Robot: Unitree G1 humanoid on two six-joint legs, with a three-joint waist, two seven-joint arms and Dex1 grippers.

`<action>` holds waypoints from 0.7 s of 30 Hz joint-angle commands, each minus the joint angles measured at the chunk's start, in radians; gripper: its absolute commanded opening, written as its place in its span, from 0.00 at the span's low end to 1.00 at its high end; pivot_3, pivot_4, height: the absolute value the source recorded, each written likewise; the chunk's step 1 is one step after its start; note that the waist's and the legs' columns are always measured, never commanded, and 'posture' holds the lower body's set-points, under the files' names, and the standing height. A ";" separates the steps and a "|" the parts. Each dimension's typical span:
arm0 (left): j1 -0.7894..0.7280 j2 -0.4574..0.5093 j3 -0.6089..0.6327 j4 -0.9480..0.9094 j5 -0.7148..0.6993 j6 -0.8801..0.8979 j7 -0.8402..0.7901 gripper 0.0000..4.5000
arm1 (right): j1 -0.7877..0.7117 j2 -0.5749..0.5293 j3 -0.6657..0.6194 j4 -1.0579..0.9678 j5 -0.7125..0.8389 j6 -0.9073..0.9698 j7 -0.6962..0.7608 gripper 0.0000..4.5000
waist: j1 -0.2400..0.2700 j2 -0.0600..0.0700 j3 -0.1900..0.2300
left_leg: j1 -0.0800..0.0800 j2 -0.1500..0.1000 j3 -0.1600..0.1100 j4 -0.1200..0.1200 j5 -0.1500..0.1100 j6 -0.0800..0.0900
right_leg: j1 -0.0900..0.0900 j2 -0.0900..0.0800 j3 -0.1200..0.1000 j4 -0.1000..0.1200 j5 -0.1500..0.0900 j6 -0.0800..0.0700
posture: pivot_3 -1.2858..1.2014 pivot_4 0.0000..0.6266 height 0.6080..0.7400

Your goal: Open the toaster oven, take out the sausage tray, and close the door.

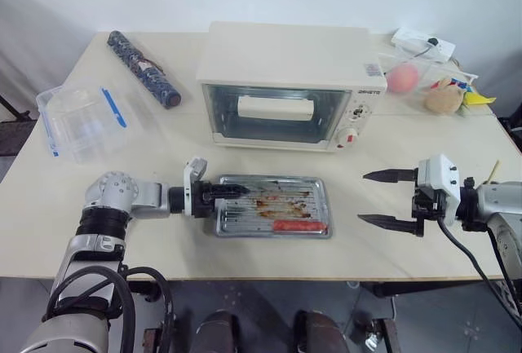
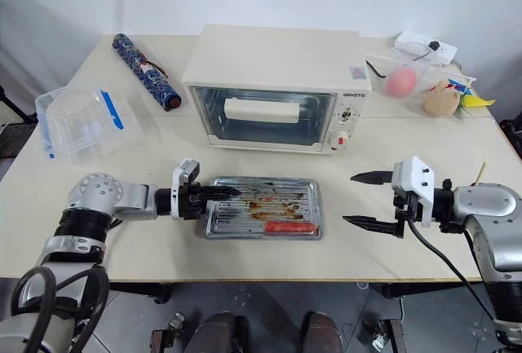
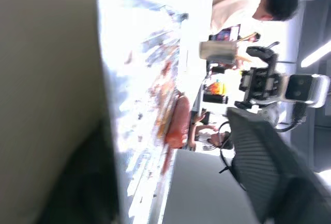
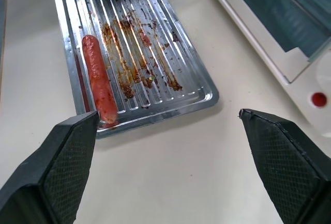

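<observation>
Your left gripper (image 1: 231, 192) reaches in level from the left, its fingers at the left rim of the sausage tray (image 1: 274, 205); they are opening and do not clamp the rim. Your right gripper (image 1: 379, 200) hovers to the right of the tray, jaws spread wide and holding nothing, pointing left toward it. The tray lies flat on the table (image 1: 408, 239) (one red sausage (image 1: 299, 226) along its near edge), just in front of the toaster oven (image 1: 289, 84), whose door (image 1: 273, 113) is shut.
</observation>
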 commanded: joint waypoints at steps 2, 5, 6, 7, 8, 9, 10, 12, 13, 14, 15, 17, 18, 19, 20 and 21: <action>-0.005 0.107 0.032 0.009 0.117 -0.026 -0.048 0.99 | -0.030 -0.026 -0.018 -0.007 0.007 -0.009 0.015 1.00 | -0.011 0.000 0.000 | 0.000 0.000 0.000 0.000 0.000 0.000 | -0.001 0.000 0.000 0.001 0.000 0.000 | 0.52 0.24 1.00; -0.010 0.183 0.033 -0.008 0.169 -0.094 -0.134 0.99 | -0.058 -0.025 -0.001 0.022 -0.005 -0.019 0.030 1.00 | -0.028 0.000 0.000 | 0.000 0.001 0.001 -0.002 0.001 -0.001 | -0.004 0.001 0.001 0.004 0.000 0.000 | 0.52 0.24 1.00; -0.001 0.210 0.028 -0.038 0.193 -0.144 -0.183 0.99 | -0.070 -0.025 0.004 0.032 -0.009 -0.023 0.036 1.00 | -0.031 0.000 0.000 | 0.000 0.001 0.001 -0.003 0.001 -0.001 | -0.004 0.001 0.001 0.004 0.000 0.000 | 0.52 0.24 1.00; 0.022 0.231 0.026 -0.085 0.223 -0.238 -0.248 0.99 | -0.081 -0.023 0.009 0.041 -0.013 -0.025 0.041 1.00 | -0.032 -0.001 0.000 | 0.000 0.001 0.001 -0.003 0.001 -0.001 | -0.005 0.001 0.001 0.004 0.000 0.000 | 0.52 0.24 1.00; 0.068 0.235 0.060 -0.157 0.261 -0.421 -0.325 0.99 | -0.095 -0.021 0.017 0.053 -0.019 -0.029 0.047 1.00 | -0.034 -0.001 0.001 | -0.001 0.001 0.001 -0.003 0.001 -0.001 | -0.005 0.001 0.002 0.004 0.000 0.000 | 0.52 0.24 1.00; 0.103 0.233 0.086 -0.205 0.289 -0.554 -0.378 0.99 | -0.106 -0.019 0.022 0.062 -0.022 -0.032 0.052 1.00 | -0.034 -0.001 0.001 | -0.001 0.001 0.002 -0.003 0.000 -0.001 | -0.006 0.001 0.002 0.003 0.000 0.000 | 0.52 0.24 1.00; 0.141 0.227 0.114 -0.250 0.314 -0.686 -0.437 0.99 | -0.114 -0.018 0.027 0.070 -0.027 -0.036 0.056 1.00 | -0.031 -0.001 0.001 | -0.001 0.001 0.002 -0.003 0.000 -0.002 | -0.006 0.001 0.002 0.003 0.000 0.000 | 0.52 0.24 1.00; 0.204 0.219 0.133 -0.307 0.391 -0.920 -0.516 0.99 | -0.130 -0.018 0.041 0.088 -0.037 -0.047 0.066 1.00 | -0.025 -0.001 0.001 | -0.003 0.001 0.001 -0.003 0.000 -0.002 | -0.006 0.001 0.001 0.001 0.000 0.000 | 0.52 0.24 1.00; 0.247 0.248 0.126 -0.339 0.404 -0.943 -0.582 0.99 | -0.135 -0.021 0.059 0.098 -0.055 -0.064 0.078 1.00 | -0.022 -0.001 0.001 | -0.004 0.001 0.001 -0.003 0.000 -0.002 | -0.006 0.001 0.000 0.001 0.000 0.000 | 0.52 0.24 1.00; 0.282 0.269 0.113 -0.360 0.430 -0.968 -0.614 0.99 | -0.138 -0.023 0.073 0.107 -0.071 -0.079 0.087 1.00 | -0.022 -0.001 0.001 | -0.004 0.001 0.001 -0.002 0.000 -0.002 | -0.006 0.001 0.000 0.000 0.000 0.000 | 0.52 0.24 1.00; 0.315 0.286 0.097 -0.370 0.466 -1.008 -0.638 0.99 | -0.139 -0.025 0.088 0.117 -0.088 -0.098 0.095 1.00 | -0.023 -0.001 0.001 | -0.004 0.001 0.001 -0.003 0.000 -0.002 | -0.006 0.001 0.000 0.000 0.000 0.000 | 0.52 0.24 1.00; 0.379 0.291 0.086 -0.361 0.530 -1.147 -0.703 0.99 | -0.135 -0.031 0.113 0.137 -0.124 -0.139 0.108 1.00 | -0.023 -0.001 0.001 | -0.004 0.001 0.001 -0.003 -0.001 -0.001 | -0.006 0.001 0.000 0.000 0.000 0.000 | 0.52 0.24 1.00; 0.404 0.292 0.083 -0.339 0.557 -1.220 -0.744 0.99 | -0.131 -0.034 0.124 0.147 -0.141 -0.161 0.112 1.00 | -0.023 -0.001 0.001 | -0.004 0.001 0.001 -0.003 -0.001 -0.001 | -0.006 0.001 0.000 0.000 0.000 0.000 | 0.52 0.24 1.00; 0.428 0.304 0.069 -0.301 0.590 -1.295 -0.809 0.99 | -0.125 -0.037 0.133 0.158 -0.161 -0.182 0.112 1.00 | -0.023 -0.001 0.001 | -0.004 0.001 0.002 -0.003 -0.001 -0.001 | -0.006 0.001 0.000 0.000 0.000 0.000 | 0.52 0.24 1.00; 0.441 0.312 0.060 -0.272 0.613 -1.345 -0.854 0.99 | -0.122 -0.038 0.139 0.166 -0.173 -0.197 0.111 1.00 | -0.023 -0.001 0.001 | -0.004 0.001 0.002 -0.003 -0.001 -0.001 | -0.006 0.001 0.000 0.000 0.000 0.000 | 0.52 0.24 1.00; 0.444 0.313 0.059 -0.240 0.629 -1.384 -0.879 0.99 | -0.120 -0.038 0.140 0.173 -0.181 -0.207 0.107 1.00 | -0.025 -0.001 0.001 | -0.004 0.001 0.002 -0.003 -0.001 -0.001 | -0.006 0.001 0.000 0.000 0.000 0.000 | 0.52 0.24 1.00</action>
